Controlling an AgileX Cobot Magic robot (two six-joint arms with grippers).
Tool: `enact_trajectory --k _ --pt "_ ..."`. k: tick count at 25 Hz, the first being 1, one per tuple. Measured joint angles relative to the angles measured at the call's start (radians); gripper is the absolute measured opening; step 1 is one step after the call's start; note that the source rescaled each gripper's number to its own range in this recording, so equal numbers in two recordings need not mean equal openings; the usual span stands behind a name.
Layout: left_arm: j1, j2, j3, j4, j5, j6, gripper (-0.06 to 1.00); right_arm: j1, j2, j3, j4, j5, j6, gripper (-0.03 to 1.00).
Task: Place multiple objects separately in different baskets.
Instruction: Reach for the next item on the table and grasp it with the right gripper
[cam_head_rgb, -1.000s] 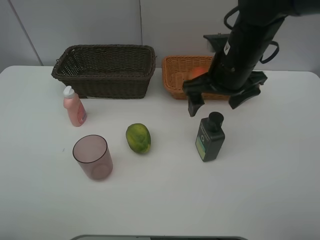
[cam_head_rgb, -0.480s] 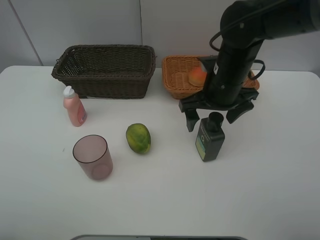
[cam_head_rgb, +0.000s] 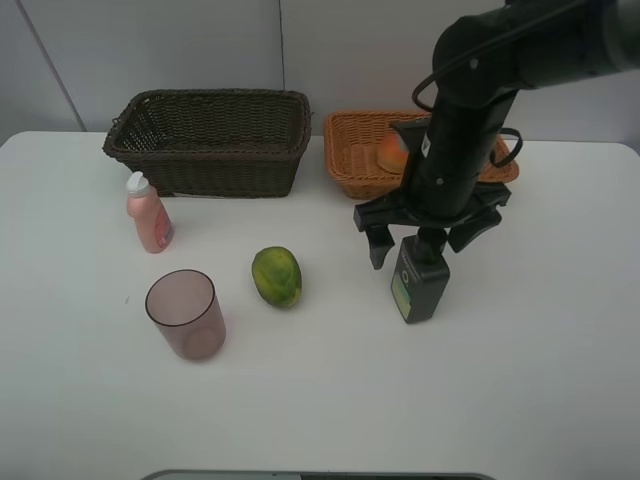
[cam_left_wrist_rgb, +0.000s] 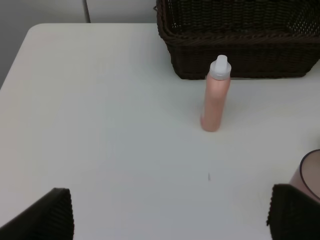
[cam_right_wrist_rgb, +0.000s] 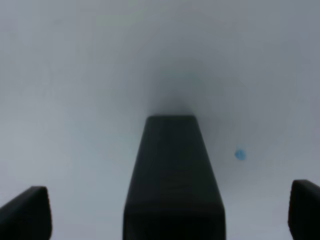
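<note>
My right gripper (cam_head_rgb: 424, 238) is open and hangs over the dark green black-capped bottle (cam_head_rgb: 418, 287), with one finger on each side of its cap. In the right wrist view the bottle (cam_right_wrist_rgb: 172, 170) stands between my two fingertips (cam_right_wrist_rgb: 25, 212). An orange fruit (cam_head_rgb: 392, 153) lies in the light orange-tan basket (cam_head_rgb: 352, 150); my arm hides part of that basket. The dark brown basket (cam_head_rgb: 210, 140) stands to its left. The pink white-capped bottle (cam_head_rgb: 148, 214), mauve cup (cam_head_rgb: 185, 315) and green oval fruit (cam_head_rgb: 276, 276) stand on the table. My left gripper (cam_left_wrist_rgb: 170, 220) is open and empty, well short of the pink bottle (cam_left_wrist_rgb: 216, 95).
The white table (cam_head_rgb: 300, 400) has bare room along its front and on the right side. The left wrist view shows the dark basket (cam_left_wrist_rgb: 235, 40) behind the pink bottle and the cup's rim (cam_left_wrist_rgb: 309, 172) at the edge. A small blue mark (cam_right_wrist_rgb: 240, 154) is on the table beside the bottle.
My right arm has moved from in front of the light basket toward the front and come down, so the open fingers now straddle the dark green bottle's cap. Nothing else moved.
</note>
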Motion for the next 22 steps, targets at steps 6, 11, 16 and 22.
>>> enact_trajectory --k 6,11,16,22 --pt "0.000 0.000 0.000 0.000 0.000 0.000 1.00 0.004 0.000 0.075 0.000 -0.019 0.000 1.00" --pt "0.000 0.000 0.000 0.000 0.000 0.000 1.00 0.004 -0.009 0.095 0.000 -0.058 0.001 0.99" --pt "0.000 0.000 0.000 0.000 0.000 0.000 1.00 0.004 -0.010 0.096 0.000 -0.065 0.001 0.66" --pt "0.000 0.000 0.000 0.000 0.000 0.000 1.00 0.004 -0.010 0.096 0.004 -0.068 0.002 0.01"
